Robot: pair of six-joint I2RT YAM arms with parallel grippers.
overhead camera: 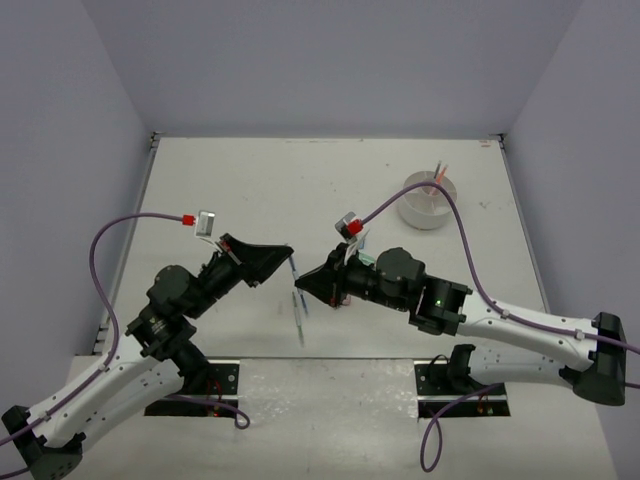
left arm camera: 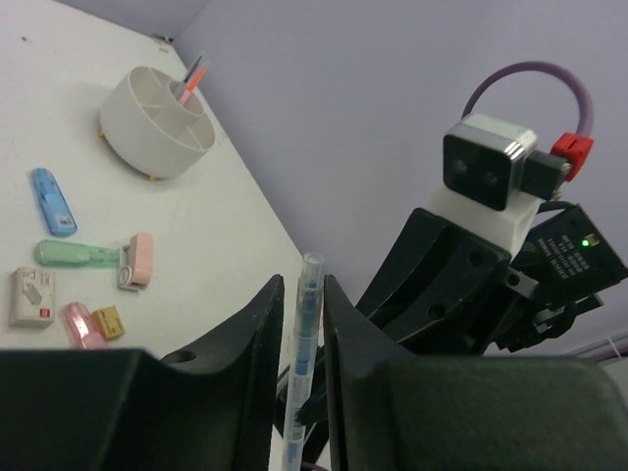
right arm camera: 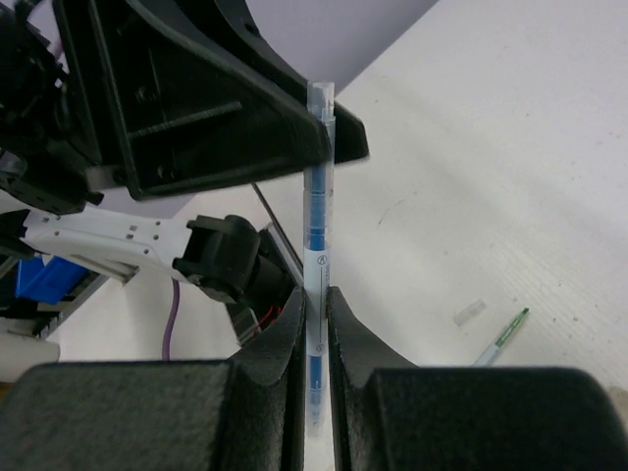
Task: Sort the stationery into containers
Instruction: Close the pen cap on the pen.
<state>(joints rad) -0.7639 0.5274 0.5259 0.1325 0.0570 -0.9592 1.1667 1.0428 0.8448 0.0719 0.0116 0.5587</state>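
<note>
From above, the left pincer (overhead camera: 289,257) and the right pincer (overhead camera: 302,289) met tip to tip over the near part of the white table (overhead camera: 250,180). A thin clear and blue pen (overhead camera: 299,310) hung between them, with its low end pointing to the near side. The round white tub (overhead camera: 424,212) stood well apart, far off to the right, and a red pen and a dark grey pen stuck up out of it. A purple cable (overhead camera: 462,240) from the right arm crossed in front of the tub.

In the left wrist view, the pen stood upright between the left pincer's two black fingers (left arm camera: 245,339). The gap was narrow, hardly wider than the pen, and I could not tell if the fingers squeezed it. The right arm's little camera (left arm camera: 489,169) was close behind, to the right. On the table to the left lay a blue block (left arm camera: 52,201), a green piece (left arm camera: 77,254), a pink block (left arm camera: 139,260), a white eraser (left arm camera: 31,296), a small pink bit (left arm camera: 78,325) and a tan bit (left arm camera: 110,322). The tub stood beyond them.

In the right wrist view, the right pincer's fingers (right arm camera: 289,339) pressed on both sides of the pen and held its lower part. The pen's top end was right beside the left pincer's tip. A green pen (right arm camera: 505,334) and a small clear cap (right arm camera: 469,312) lay on the table to the right.
</note>
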